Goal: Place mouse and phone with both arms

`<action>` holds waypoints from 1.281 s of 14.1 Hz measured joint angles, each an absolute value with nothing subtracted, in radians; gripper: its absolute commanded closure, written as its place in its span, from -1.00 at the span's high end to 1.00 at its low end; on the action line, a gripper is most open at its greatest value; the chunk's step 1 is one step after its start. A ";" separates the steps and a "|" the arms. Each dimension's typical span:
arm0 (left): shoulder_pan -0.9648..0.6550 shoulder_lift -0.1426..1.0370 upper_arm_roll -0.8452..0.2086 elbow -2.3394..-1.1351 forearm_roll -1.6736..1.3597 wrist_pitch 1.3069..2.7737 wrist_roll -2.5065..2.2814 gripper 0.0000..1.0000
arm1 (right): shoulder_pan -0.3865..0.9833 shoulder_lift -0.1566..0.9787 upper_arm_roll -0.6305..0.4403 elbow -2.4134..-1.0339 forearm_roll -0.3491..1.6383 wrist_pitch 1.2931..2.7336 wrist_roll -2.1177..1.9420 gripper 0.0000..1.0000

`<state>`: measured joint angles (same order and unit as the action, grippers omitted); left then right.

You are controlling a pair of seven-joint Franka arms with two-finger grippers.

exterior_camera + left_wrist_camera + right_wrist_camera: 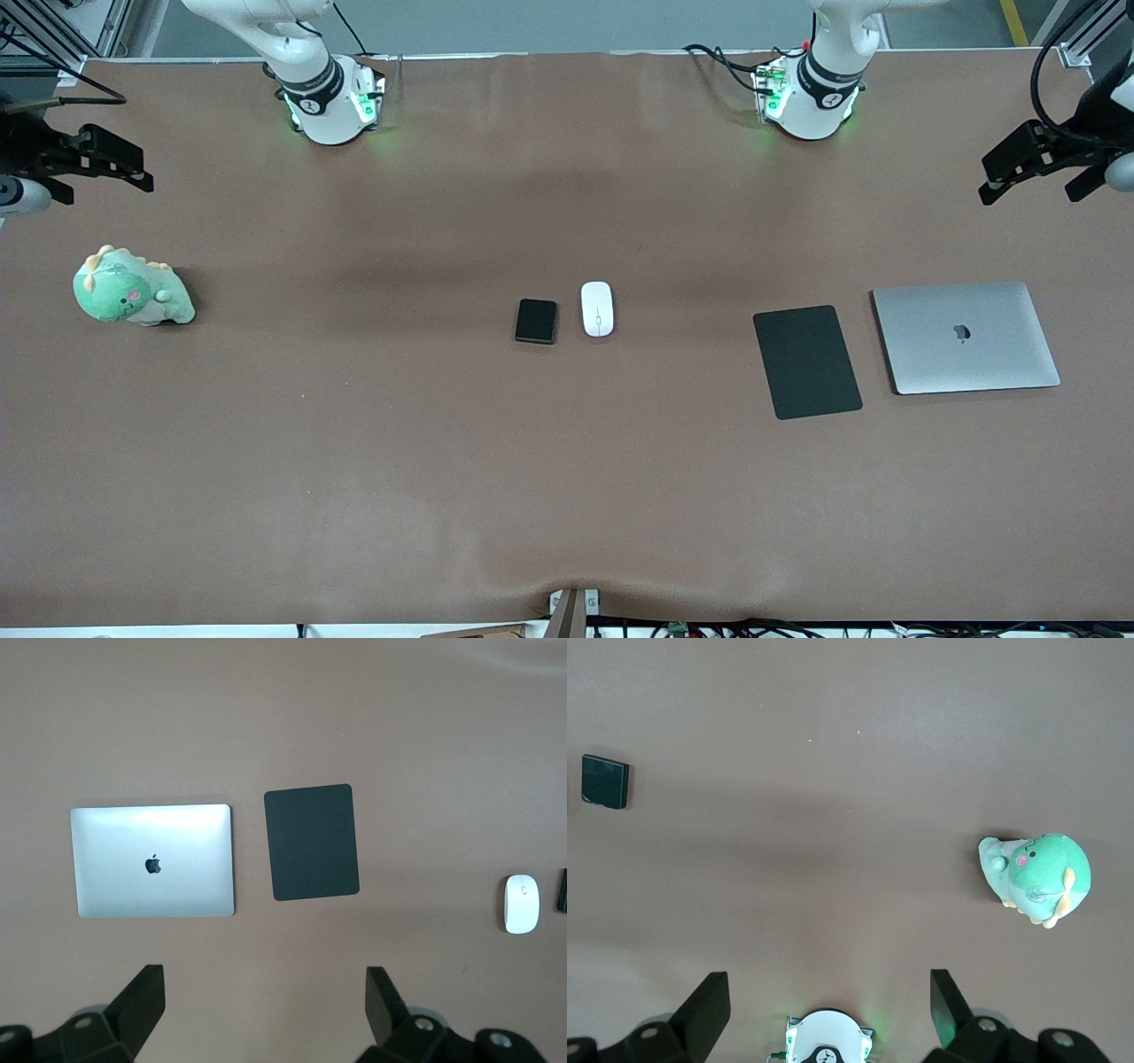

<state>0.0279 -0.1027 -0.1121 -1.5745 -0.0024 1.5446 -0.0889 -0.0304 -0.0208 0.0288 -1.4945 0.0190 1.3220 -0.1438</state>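
The white mouse (597, 308) and the small black phone (536, 321) lie side by side at the table's middle, the phone toward the right arm's end. Both also show in the left wrist view, the mouse (522, 903) whole and the phone (563, 890) cut by the frame edge. The phone shows in the right wrist view (605, 781) too. My left gripper (1032, 177) hangs open and empty high over the left arm's end of the table (264, 992). My right gripper (102, 173) hangs open and empty high over the right arm's end (830, 997).
A flat black mouse pad (807, 361) and a closed silver laptop (966, 337) lie toward the left arm's end. A green plush dinosaur (131, 288) sits toward the right arm's end. The right arm's base (829, 1041) shows under its gripper.
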 measured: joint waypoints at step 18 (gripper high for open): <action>0.026 -0.006 -0.192 -1.571 -0.002 1.587 -0.132 1.00 | -0.031 -0.014 0.026 -1.495 0.019 1.324 -0.144 1.00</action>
